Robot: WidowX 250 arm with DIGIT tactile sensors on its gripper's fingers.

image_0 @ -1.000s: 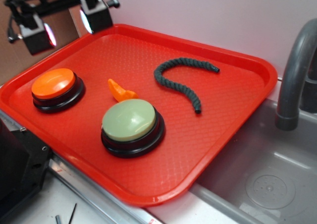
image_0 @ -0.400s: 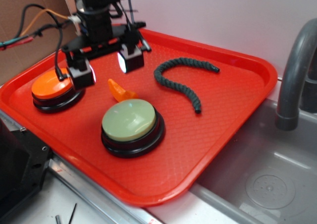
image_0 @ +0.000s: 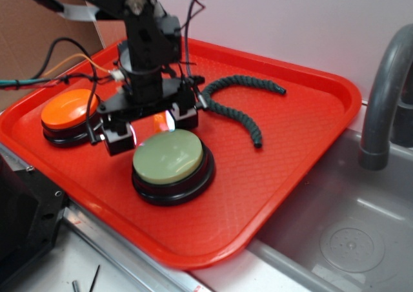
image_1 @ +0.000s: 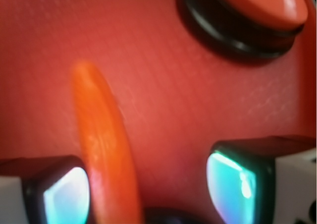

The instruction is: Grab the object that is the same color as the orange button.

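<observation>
- Red tray [image_0: 303, 169] beside a grey sink [image_0: 348, 240]; pale wall behind.
- On the tray: orange button [image_0: 68, 108], green button [image_0: 169, 155], dark rope [image_0: 239, 108].
- Gripper [image_0: 150, 125] sits low over the tray between the two buttons; fingers [image_1: 59, 194] spread apart, nothing held.
- Orange object [image_1: 104, 144]: seen best by the wrist camera, lying on the tray between the fingers, close against the left-of-frame one. The arm hides most of it in the exterior view.
- Long axis runs roughly along the wrist frame's vertical, slightly curved; rounded tip points toward the frame top.
- Risk: the object is off-centre, so closing may push it sideways or pinch only its edge and let it slip. The green button's rim is close; descending further may catch it.
</observation>
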